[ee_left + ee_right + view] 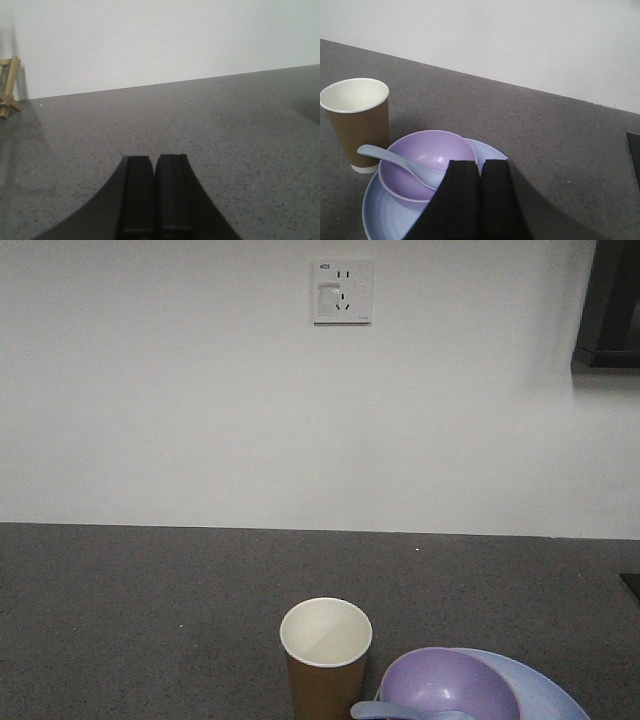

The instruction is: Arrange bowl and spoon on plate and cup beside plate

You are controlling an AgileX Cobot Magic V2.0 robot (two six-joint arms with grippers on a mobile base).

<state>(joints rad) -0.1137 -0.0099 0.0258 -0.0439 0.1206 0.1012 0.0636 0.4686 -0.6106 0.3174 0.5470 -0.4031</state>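
Dark grey speckled tabletop (150, 620) runs back to a plain white wall w/ a socket plate (342, 291) up high; a bit of pale wooden frame (9, 87) shows at the far left edge in the left wrist view.

Task set looks assembled. Plate (385, 210) lies flat on the tabletop, pale blue, round, shallow, faint ridging on its face. Bowl (427, 155) sits on it, toward the back-left part rather than dead centre; lavender plastic, smooth, plain, narrower than the plate, so the plate's rim shows round it. Spoon (395, 160) rests w/ its scoop down in the bowl and handle propped over the rim, pointing toward the cup: same pale blue plastic, short, rounded. That lean is prob. just how a short spoon settles in a curved bowl.

Cup (357, 122) stands upright just beside the plate on its left, base very near the plate's edge; touching or not, can't tell. Brown kraft paper, cream inside, rolled white rim, tapered, taller than the bowl, empty as far as visible.

Left tool (155, 195): black flat fingers pressed together, clenched on nothing, over bare tabletop well away from the set. Right tool (479, 200): fingers likewise closed, nothing held, just in front of the bowl and plate. Judging by layout, the arrangement seems done
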